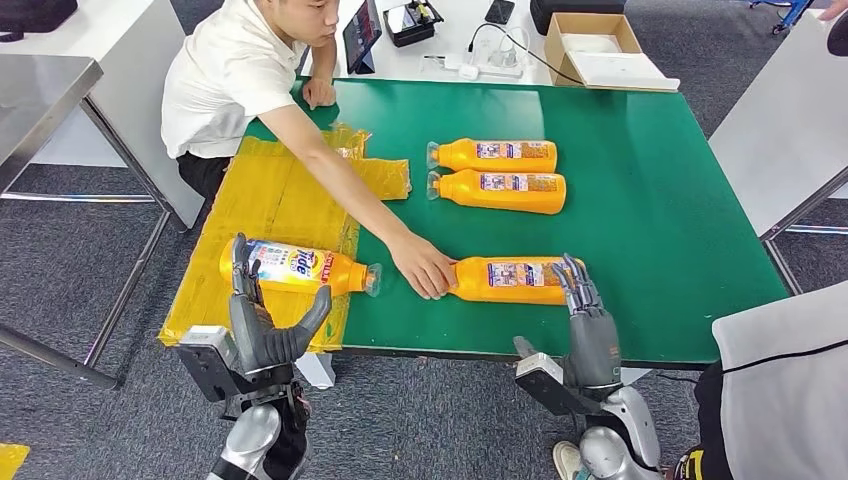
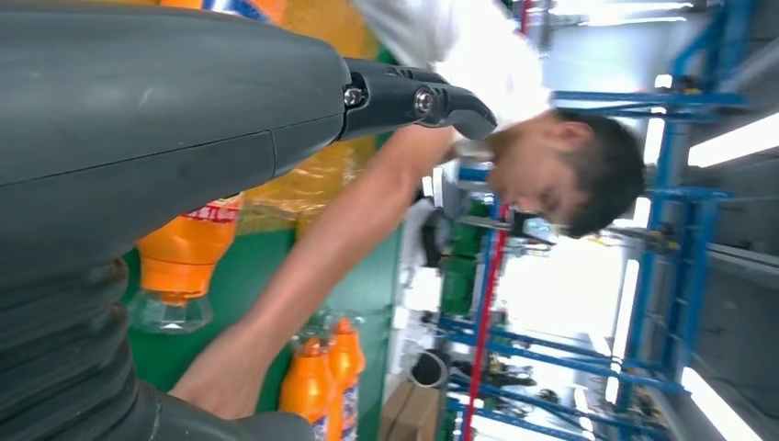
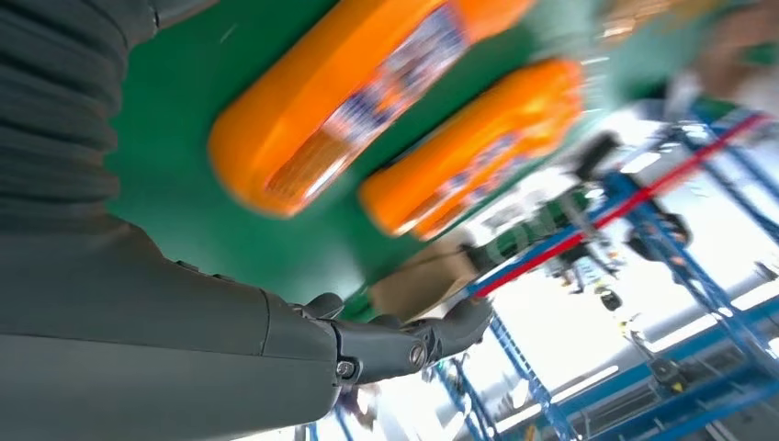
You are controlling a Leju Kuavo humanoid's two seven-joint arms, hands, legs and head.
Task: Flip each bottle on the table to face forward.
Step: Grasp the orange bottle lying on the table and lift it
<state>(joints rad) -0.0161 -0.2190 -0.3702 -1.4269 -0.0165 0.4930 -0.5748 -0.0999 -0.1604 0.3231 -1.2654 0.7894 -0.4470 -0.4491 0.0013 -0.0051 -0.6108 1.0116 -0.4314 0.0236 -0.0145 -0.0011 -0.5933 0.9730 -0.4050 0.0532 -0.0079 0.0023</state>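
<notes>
While the left hand [image 1: 262, 325] stands at the near left edge of the green table [image 1: 650, 200], fingers spread and holding nothing, the bottle on the yellow sheet [image 1: 300, 268] lies just beyond its fingertips, front label up, clear cap toward the table's middle. Contact between fingers and that bottle: none. The yellow plastic sheet [image 1: 270, 200] covers the table's left part.

Right hand [image 1: 585, 315] at the near edge, fingers extended and apart, empty; its fingertips reach the base end of the near bottle [image 1: 510, 280], which lies on its side on the green surface, small-print label up. A person's hand [image 1: 422, 265] rests on that bottle's neck end, arm reaching in from the far left.

Count: four orange bottles, all lying flat. Two lie side by side, touching or nearly so, toward the table's far middle: far bottle [image 1: 495, 155] and second far bottle [image 1: 500, 190], caps pointing left. One person seated at the far left corner.
</notes>
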